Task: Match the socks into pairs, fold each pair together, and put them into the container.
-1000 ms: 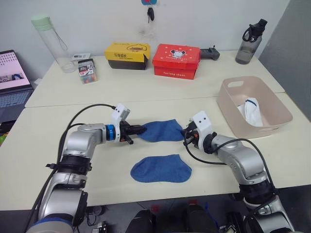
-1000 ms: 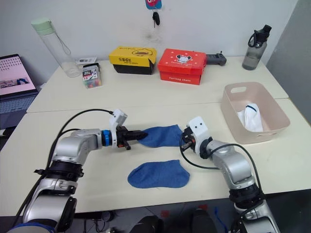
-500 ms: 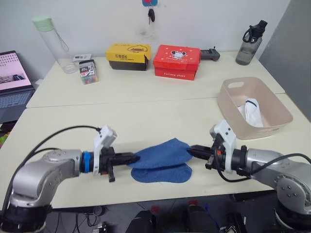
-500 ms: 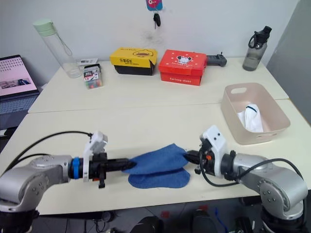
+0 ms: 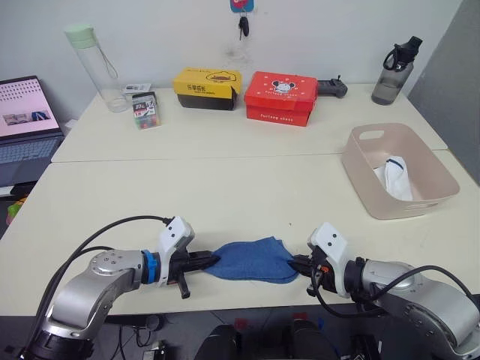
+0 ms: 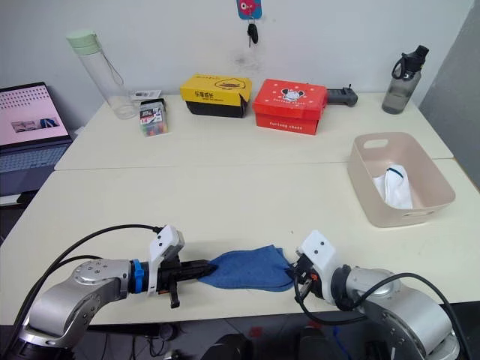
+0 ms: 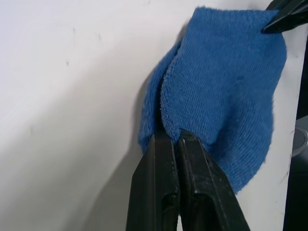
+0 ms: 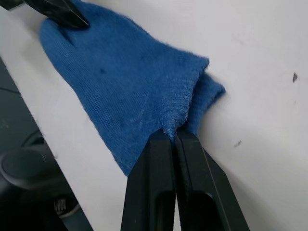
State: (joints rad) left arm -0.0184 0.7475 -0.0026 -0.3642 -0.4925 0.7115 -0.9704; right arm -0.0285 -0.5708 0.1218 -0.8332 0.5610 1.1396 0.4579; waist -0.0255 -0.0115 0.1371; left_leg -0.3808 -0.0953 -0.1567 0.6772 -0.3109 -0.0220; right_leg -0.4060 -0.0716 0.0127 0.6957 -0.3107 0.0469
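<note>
Blue socks [image 5: 251,259] pinched between left tool [image 5: 212,259] and right tool [image 5: 298,262]

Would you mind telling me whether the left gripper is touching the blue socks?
Touching: in the left wrist view, the left gripper is shut on the edge of the blue socks.

Both arms reach low and inward. The left gripper [image 5: 212,260] and right gripper [image 5: 296,264] face each other. Each is pinched closed on an end of the medium blue socks [image 5: 251,259].

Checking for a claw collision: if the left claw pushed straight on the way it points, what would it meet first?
The blue socks it already pinches; past them, roughly in line, the right claw at the other end.
</note>
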